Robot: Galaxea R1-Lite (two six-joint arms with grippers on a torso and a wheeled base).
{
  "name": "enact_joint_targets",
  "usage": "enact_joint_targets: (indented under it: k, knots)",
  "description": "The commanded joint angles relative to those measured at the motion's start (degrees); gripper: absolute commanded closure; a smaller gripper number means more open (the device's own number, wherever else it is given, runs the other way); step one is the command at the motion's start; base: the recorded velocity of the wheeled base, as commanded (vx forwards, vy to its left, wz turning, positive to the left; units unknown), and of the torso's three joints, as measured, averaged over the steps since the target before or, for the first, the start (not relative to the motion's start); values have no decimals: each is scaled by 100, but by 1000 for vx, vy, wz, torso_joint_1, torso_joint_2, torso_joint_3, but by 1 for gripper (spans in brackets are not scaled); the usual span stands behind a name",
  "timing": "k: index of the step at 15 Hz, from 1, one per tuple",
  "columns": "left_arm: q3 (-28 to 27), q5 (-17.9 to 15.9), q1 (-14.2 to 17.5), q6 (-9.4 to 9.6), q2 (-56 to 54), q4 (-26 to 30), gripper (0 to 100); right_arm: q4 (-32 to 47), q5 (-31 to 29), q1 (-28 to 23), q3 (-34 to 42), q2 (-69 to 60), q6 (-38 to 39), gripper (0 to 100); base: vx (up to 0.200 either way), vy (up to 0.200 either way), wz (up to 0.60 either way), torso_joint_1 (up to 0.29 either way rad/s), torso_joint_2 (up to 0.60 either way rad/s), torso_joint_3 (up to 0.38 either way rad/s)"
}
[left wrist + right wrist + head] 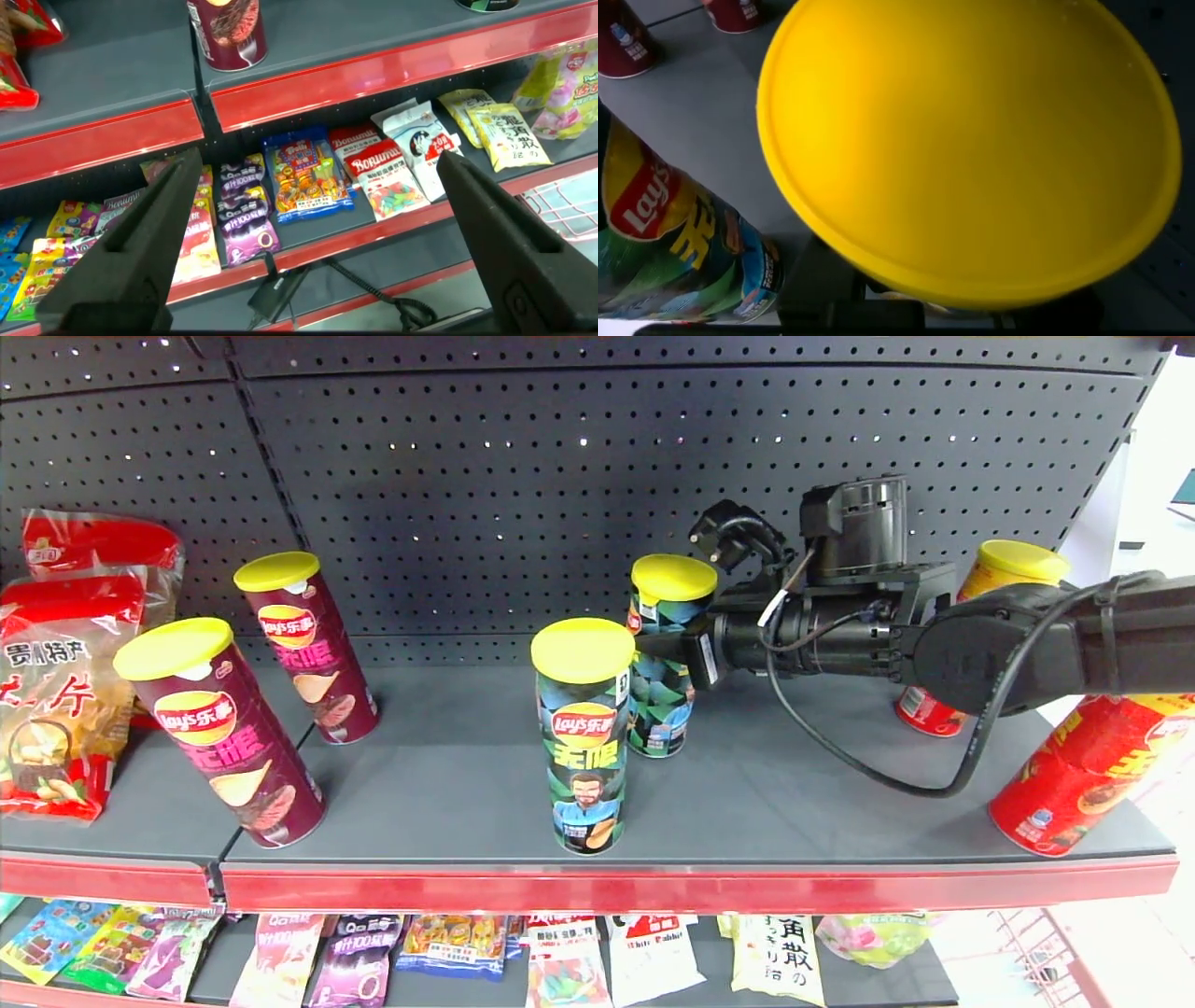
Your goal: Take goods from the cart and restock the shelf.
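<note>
Mid-frame, a matte grey shelf (747,784) with a red lip (691,889) fronts a perforated panel (467,476). The right hand (665,649) grips a cylindrical green canister (658,709) with a yellow lid (674,577). The left hand (315,159) gapes open.

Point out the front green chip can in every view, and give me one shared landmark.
Head view: front green can stands centre, near the shelf's red edge.
Left wrist view: probably its dark base on the upper shelf, above the snack bags.
Right wrist view: the can shows beside the big yellow lid.
Shared landmark: the grey shelf board.
</note>
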Motion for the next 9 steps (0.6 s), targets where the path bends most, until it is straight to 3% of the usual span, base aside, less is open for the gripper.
enact_joint_targets:
  k: [1, 9]
  knots:
    - [0, 2, 0, 0, 7, -1, 0, -3, 2, 12, -57, 51, -3, 100, 0, 0, 0, 0, 0, 0]
    - [0, 2, 0, 0, 7, -1, 0, -3, 2, 47, -110, 121, -12, 100, 0, 0, 0, 0, 0, 0]
